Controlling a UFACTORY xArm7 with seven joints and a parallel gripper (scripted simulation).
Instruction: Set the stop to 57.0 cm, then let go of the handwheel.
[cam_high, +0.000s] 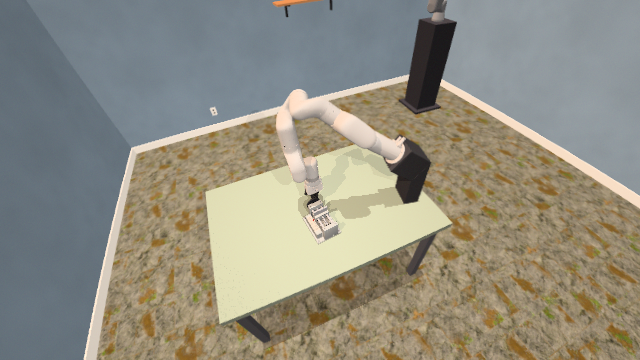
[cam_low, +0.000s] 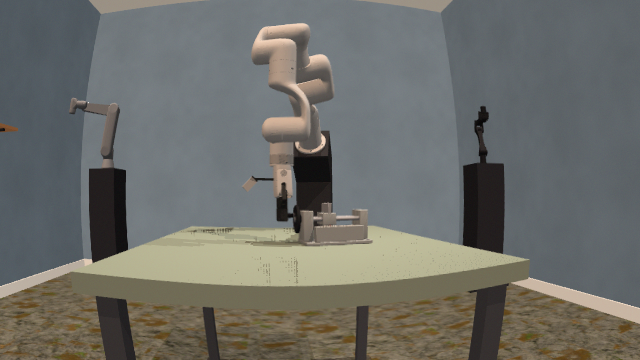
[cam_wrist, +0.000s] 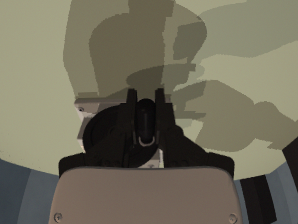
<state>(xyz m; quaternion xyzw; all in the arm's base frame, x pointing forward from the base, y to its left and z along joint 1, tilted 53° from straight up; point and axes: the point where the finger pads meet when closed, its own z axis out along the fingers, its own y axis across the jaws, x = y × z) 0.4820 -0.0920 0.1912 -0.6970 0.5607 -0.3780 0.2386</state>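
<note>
Left pedestal: a dark pedestal (cam_low: 107, 210) stands off the table's left side with a small grey arm on top, well apart from my work.
Table: the pale green table (cam_low: 210, 270) has wide bare surface left of me; its front edge curves across the exterior view.
My gripper: my gripper (cam_low: 283, 212) points down at the left end of the fixture, fingers drawn close and pinching the handwheel's grip.
Handwheel: the dark handwheel (cam_low: 297, 219) stands on edge at the fixture's left end, touching my fingers, just right of them in the exterior view; in the wrist view it is a dark disc (cam_wrist: 107, 137) under and left of my fingertips.
Fixture: the grey stop fixture (cam_low: 336, 231) sits near the table's middle, its screw rod running right from the handwheel.
Stop: a small block (cam_low: 327, 209) rides on the rod between the end brackets; I cannot read its position.
Arm base: my black base column (cam_low: 314, 175) rises just behind the fixture.
Right side: open table surface runs to the right edge; another dark pedestal (cam_low: 483, 205) stands beyond it.
</note>
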